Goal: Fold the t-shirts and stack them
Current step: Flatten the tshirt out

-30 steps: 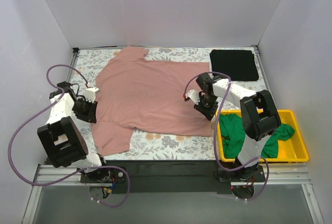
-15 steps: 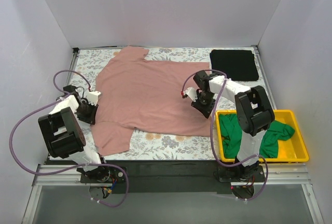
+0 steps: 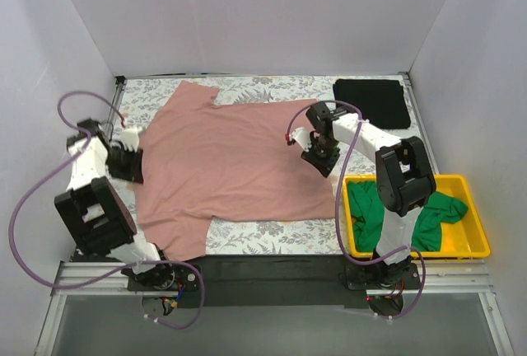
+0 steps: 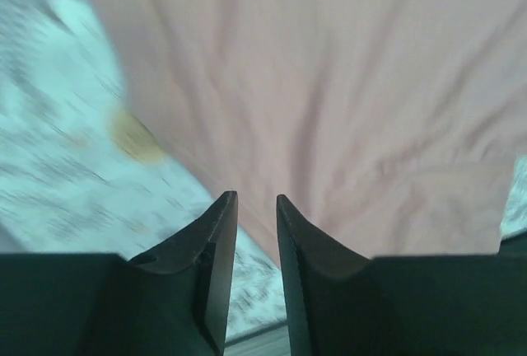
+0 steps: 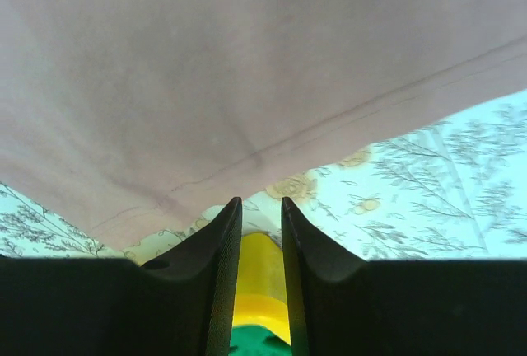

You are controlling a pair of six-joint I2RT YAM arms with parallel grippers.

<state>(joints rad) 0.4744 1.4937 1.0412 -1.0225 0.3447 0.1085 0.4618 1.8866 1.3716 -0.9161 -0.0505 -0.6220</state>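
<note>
A dusty pink t-shirt (image 3: pixel 230 162) lies spread flat across the middle of the table, also filling the left wrist view (image 4: pixel 329 84) and the right wrist view (image 5: pixel 206 67). My left gripper (image 3: pixel 123 162) hovers at its left edge; its jaws (image 4: pixel 255 198) stand slightly open with nothing between them. At the shirt's right edge my right gripper (image 3: pixel 319 156) is narrowly open (image 5: pixel 258 199) and empty. A black t-shirt (image 3: pixel 372 102) lies folded at the back right. The green t-shirt (image 3: pixel 370 208) is bunched in the yellow bin (image 3: pixel 458 179).
A floral table covering (image 3: pixel 272 228) lies under everything. The yellow bin (image 5: pixel 259 282) with the green t-shirt (image 5: pixel 259 344) stands at the front right beside the right arm's base. White walls enclose the table on three sides.
The pink t-shirt has shifted left, lying flatter. Both grippers have moved toward the back, the left one also further left.
</note>
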